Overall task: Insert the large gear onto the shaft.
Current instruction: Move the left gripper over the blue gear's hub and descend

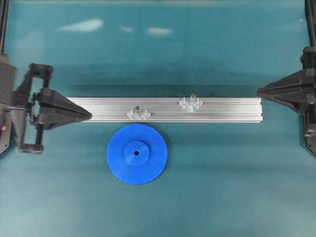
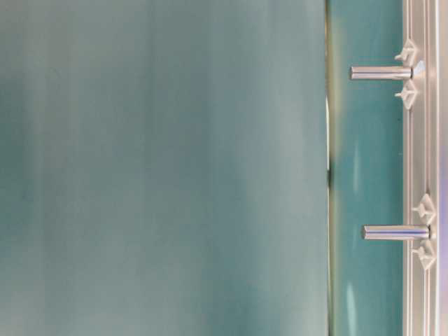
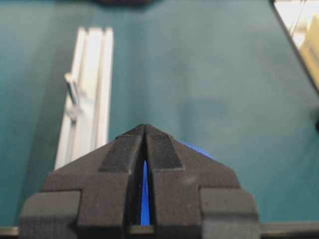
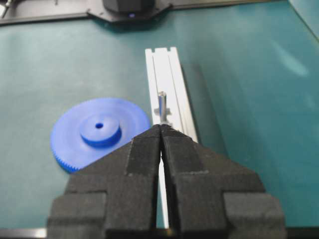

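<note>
The large gear (image 1: 137, 154) lies flat on the teal table, hub up, just in front of the rail; the right wrist view has it (image 4: 99, 132) left of the rail. Two look-alike silvery pins stand on the rail, one left of the middle (image 1: 138, 112) and one further right (image 1: 191, 102). The shaft is one of them, and I cannot tell which. My left gripper (image 1: 90, 116) is shut and empty at the rail's left end, its tips (image 3: 145, 127) above the rail. My right gripper (image 1: 258, 91) is shut and empty at the rail's right end (image 4: 160, 127).
The long grooved aluminium rail (image 1: 222, 109) runs left to right across the table's middle. The table-level view is turned on its side and shows both pins (image 2: 381, 72) (image 2: 395, 232) sticking out from the rail (image 2: 420, 154). The other arm's dark base (image 4: 129, 6) sits at the far end.
</note>
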